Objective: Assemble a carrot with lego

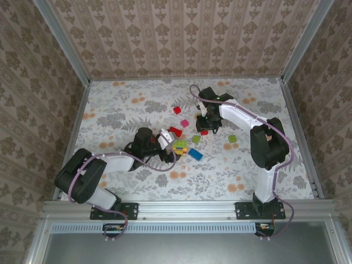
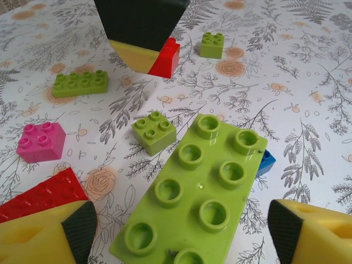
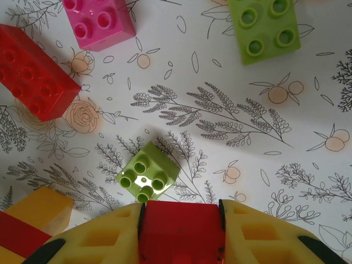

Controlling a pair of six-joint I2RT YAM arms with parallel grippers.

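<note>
A big green lego brick (image 2: 198,187) with two rows of studs lies between the fingers of my left gripper (image 2: 181,236). The jaws stand open, with a gap on each side of the brick. In the top view the left gripper (image 1: 170,144) is at the green brick (image 1: 180,146) in the middle of the table. My right gripper (image 3: 181,234) is shut on a red lego brick (image 3: 181,231) and hangs just above the table beside a small green brick (image 3: 148,173). The top view shows the right gripper (image 1: 206,127) a little behind and to the right of the left one.
Loose bricks lie around: magenta (image 1: 184,123), red (image 1: 177,110), another red (image 1: 175,131), green (image 1: 196,138), blue (image 1: 196,155), and green (image 1: 232,139) further right. Patterned walls close in the table (image 1: 110,110) on three sides.
</note>
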